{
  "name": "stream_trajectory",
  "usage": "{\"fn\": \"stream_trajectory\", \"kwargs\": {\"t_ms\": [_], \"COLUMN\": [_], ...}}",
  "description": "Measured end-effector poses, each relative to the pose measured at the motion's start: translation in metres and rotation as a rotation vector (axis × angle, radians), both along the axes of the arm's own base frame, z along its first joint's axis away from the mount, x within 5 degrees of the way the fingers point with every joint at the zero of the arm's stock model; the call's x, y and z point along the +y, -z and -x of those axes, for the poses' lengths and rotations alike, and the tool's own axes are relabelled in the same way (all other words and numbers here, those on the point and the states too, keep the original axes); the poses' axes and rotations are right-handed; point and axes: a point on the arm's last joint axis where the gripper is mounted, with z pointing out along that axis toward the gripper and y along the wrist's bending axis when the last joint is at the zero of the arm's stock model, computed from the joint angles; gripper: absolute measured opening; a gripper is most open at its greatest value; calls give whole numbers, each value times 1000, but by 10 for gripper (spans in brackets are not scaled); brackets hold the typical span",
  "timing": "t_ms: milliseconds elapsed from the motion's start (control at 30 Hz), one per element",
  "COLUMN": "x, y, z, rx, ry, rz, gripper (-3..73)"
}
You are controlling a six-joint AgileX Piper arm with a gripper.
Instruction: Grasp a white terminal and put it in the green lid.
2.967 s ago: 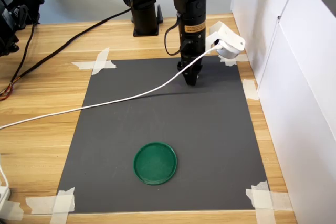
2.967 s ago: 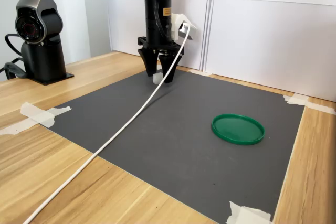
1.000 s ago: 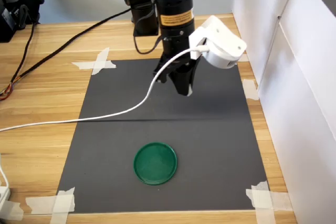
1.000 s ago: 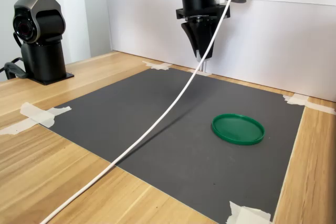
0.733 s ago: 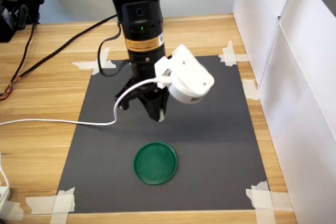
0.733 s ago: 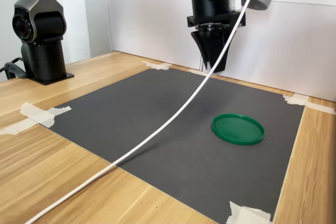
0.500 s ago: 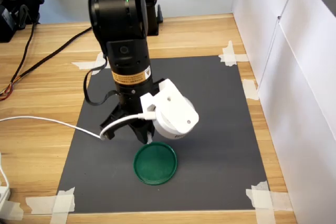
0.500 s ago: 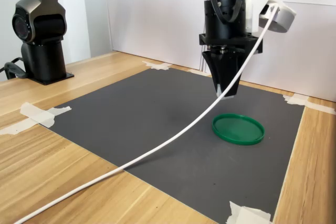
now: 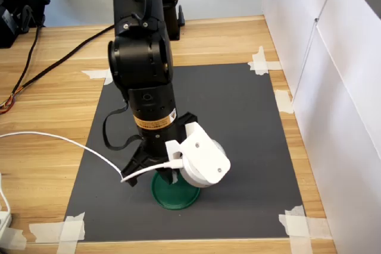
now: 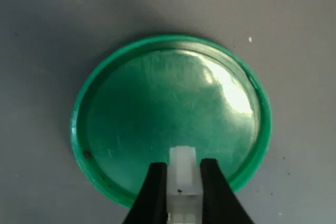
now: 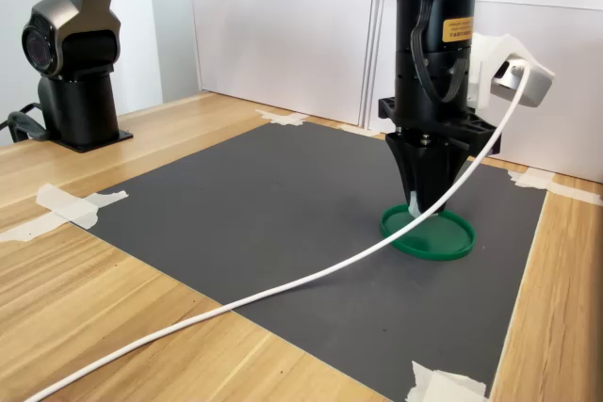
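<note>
— What have you got?

— My gripper (image 10: pixel 183 192) is clamped on the terminal (image 10: pixel 182 174), poised over the lid (image 10: pixel 131 114), just inside its rim. The lid sits on the dark mat (image 9: pixel 250 123), near the mat's front edge in the first exterior view.

— How do you finish well?

— I'd judge: ease inward toward the lid's middle, lower until the terminal nearly touches, then part the jaws slowly so it doesn't bounce over the low rim. Keep the white cable (image 11: pixel 283 291) clear.

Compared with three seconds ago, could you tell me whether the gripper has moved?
Yes. In the first exterior view the gripper has travelled from the mat's far edge toward the camera and now stands over the green lid, holding the white terminal.
</note>
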Motion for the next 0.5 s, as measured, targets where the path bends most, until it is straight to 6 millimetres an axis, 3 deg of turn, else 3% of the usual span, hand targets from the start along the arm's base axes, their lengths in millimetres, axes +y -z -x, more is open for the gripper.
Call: {"fn": "stream_trajectory", "kwargs": {"t_ms": [300,500], "x": [0,3], "y": [0,-15], "z": [0,-1], "rx": [-4,-73], "ry": [14,37], "rz": [-5,-61], "gripper": [477,530]}}
